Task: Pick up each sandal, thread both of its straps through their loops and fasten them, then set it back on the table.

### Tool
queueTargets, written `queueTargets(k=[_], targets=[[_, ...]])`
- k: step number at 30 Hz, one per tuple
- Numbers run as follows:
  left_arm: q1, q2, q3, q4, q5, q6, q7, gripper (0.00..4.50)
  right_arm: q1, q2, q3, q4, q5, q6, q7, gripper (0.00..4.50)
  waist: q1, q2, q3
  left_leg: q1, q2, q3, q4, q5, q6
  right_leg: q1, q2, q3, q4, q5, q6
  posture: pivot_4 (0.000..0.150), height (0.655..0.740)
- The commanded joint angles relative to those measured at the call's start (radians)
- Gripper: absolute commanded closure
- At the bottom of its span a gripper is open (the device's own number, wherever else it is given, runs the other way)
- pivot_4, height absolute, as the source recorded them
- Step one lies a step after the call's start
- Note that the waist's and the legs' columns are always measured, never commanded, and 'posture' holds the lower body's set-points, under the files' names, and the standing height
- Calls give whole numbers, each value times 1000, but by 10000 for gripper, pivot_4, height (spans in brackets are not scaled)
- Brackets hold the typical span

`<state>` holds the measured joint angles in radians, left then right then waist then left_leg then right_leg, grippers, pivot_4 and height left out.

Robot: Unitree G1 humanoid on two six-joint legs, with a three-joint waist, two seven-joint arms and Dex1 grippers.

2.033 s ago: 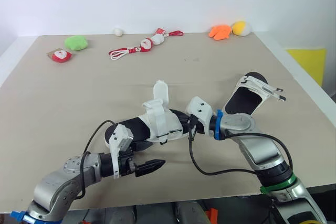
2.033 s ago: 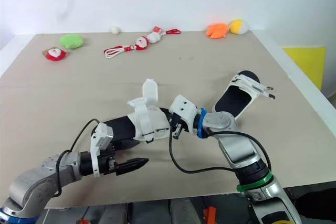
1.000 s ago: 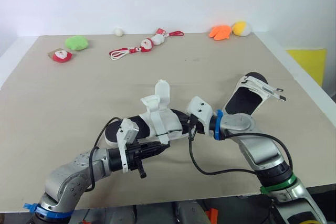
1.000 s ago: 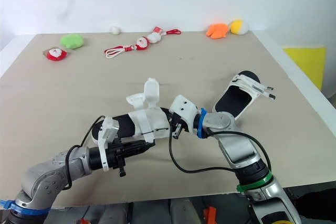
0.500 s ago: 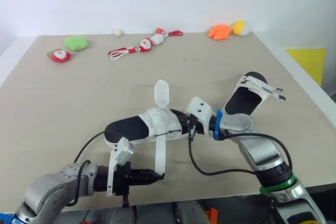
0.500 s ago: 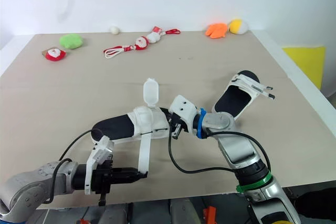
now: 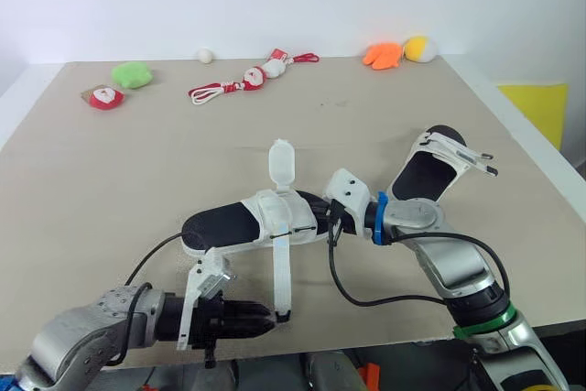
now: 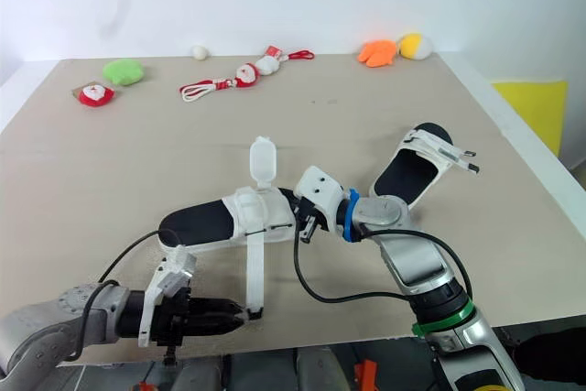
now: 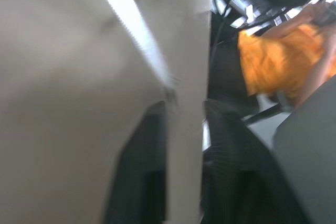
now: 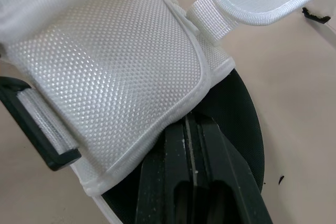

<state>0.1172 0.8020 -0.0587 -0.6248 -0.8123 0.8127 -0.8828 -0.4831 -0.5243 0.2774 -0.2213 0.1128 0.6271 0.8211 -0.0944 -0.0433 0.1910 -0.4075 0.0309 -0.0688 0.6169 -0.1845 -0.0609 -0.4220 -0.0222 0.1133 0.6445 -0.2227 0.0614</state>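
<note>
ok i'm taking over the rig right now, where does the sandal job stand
Left gripper: fingers slightly apart near the front edge of the table, the tip of the long strap just beyond them, unclamped.
Right gripper: shut on the near sandal, under its white mesh upper.
Its other strap stands upright; neither is fastened.
Second sandal lies on the table to the right, strap ends loose.
Done: nothing fastened yet. Left: fasten the near sandal's long strap, already through its loop, thread and fasten its other strap and both on the second sandal, then set each down.
</note>
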Motion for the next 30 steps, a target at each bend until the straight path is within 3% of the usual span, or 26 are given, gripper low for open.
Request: queueTargets(k=[1, 4, 6, 10, 14, 20, 25, 30], targets=[[58, 60, 53, -56, 66, -78, -32, 16063, 13, -11, 20, 15, -12, 10, 1, 45000, 0, 0, 0, 0, 0, 0, 0, 0, 0, 0, 0, 0, 0, 0, 0, 1500, 7400], [114, 88, 90, -50, 163, -191, -45, 1705, 13, -14, 19, 19, -12, 5, 5, 45000, 0, 0, 0, 0, 0, 1, 0, -1, -1, 0, -1, 0, 0, -1, -1, 1500, 7400], [119, 63, 149, -45, 155, -235, -40, 1705, 12, -17, 19, 22, -11, -1, 10, 45000, 0, 0, 0, 0, 0, 2, 0, -1, -1, -1, -2, 0, -1, -1, -2, 1500, 7400], [143, 77, 158, 42, 415, -596, -92, 1705, 8, -21, 21, 35, -13, -21, 21, 45000, 1, 0, 0, 0, 0, 2, 0, -1, -1, -3, -2, 0, -1, -1, -2, 1500, 7400], [104, 93, 150, 312, 770, -1193, -34, 1705, 0, -20, 22, 48, -15, -35, 30, 45000, 2, 0, 0, 0, 0, 5, -1, -1, -2, -2, -3, 0, -1, -1, -3, 1500, 7400], [-100, 56, 136, 571, 1002, -1737, 122, 1705, -3, -14, 30, 54, -18, -45, 33, 45000, 8, 0, 0, 0, 1, 7, -1, -1, -2, -2, -3, 1, -1, -1, -3, 1500, 7400], [-188, 6, 104, 632, 1121, -1969, 235, 1705, -6, -15, 26, 52, -18, -46, 31, 45000, 8, -1, -1, 1, 2, 11, -1, -2, -1, -2, -3, 3, -1, 1, -1, 1500, 7400], [-264, -46, 17, 613, 1165, -2014, 281, 1705, -12, -14, 27, 51, -19, -43, 33, 45000, 12, -1, -1, 1, 3, 11, 0, -3, 1, -2, -2, 3, 0, 2, 2, 1500, 7400]])
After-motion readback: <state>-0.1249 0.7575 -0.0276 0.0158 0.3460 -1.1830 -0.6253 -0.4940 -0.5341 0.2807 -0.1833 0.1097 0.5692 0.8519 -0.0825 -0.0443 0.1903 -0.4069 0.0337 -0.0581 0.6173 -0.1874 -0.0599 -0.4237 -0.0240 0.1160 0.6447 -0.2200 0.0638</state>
